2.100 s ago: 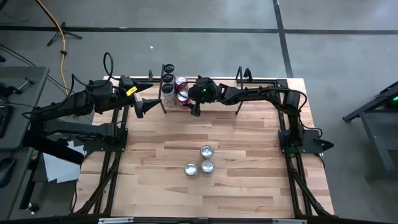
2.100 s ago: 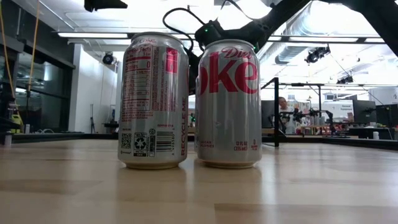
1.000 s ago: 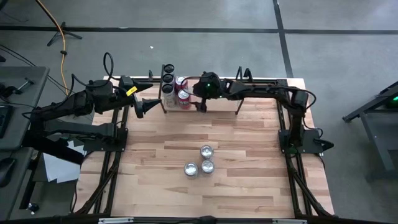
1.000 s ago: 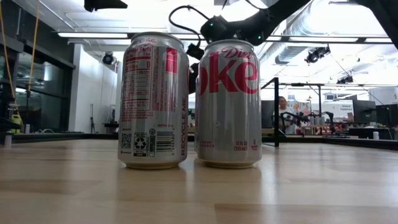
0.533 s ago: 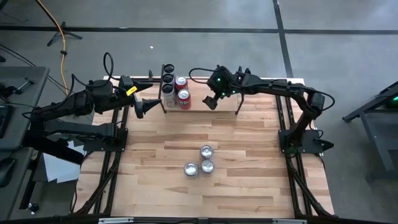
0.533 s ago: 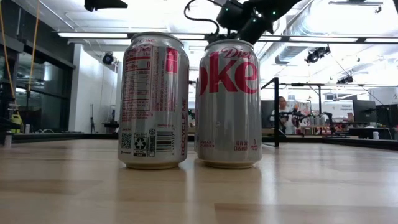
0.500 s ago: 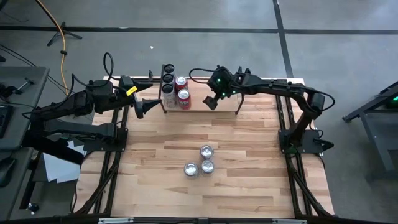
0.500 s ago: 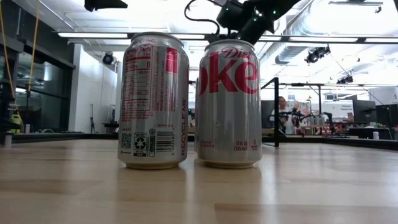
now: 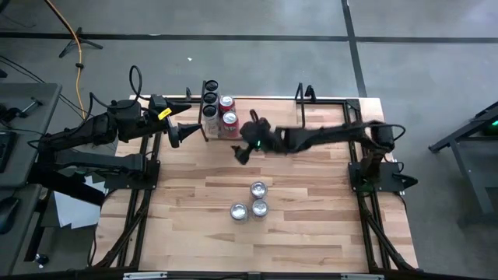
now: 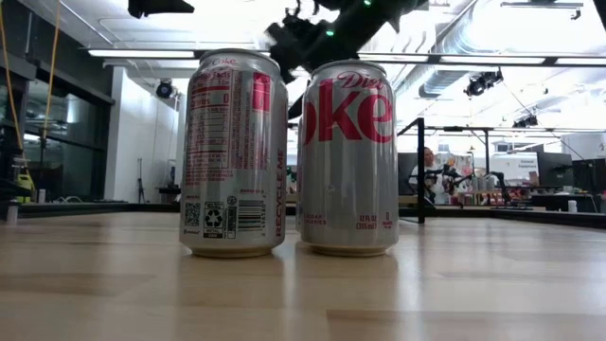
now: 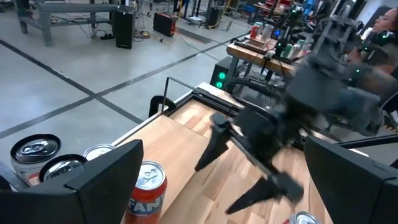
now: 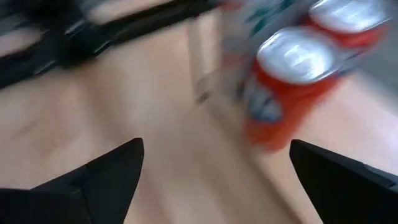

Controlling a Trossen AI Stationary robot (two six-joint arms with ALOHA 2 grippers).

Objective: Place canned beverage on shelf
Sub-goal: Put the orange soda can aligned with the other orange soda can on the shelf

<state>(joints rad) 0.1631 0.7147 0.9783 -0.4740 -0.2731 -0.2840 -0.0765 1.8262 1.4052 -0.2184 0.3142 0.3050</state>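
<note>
Right claw hanging spread, empty, just off shelf, between placements. You're needing next silver can from cluster nearer counter centre. Left claw waiting wide, empty, beside shelf.

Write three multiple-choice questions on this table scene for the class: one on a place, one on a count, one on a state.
1. Where do the red cans stand?
A. on the shelf
B. on the floor
C. at the table's near edge

2. How many silver cans stand grouped at mid-table?
A. one
B. three
C. five

3. How is the right tool?
A. shut on a can
B. open and empty
C. out of sight

Answers: 1 A, the overhead view shows them on the rack's plank; 2 B, three tops show there; 3 B, its fingers are spread with nothing between.
</note>
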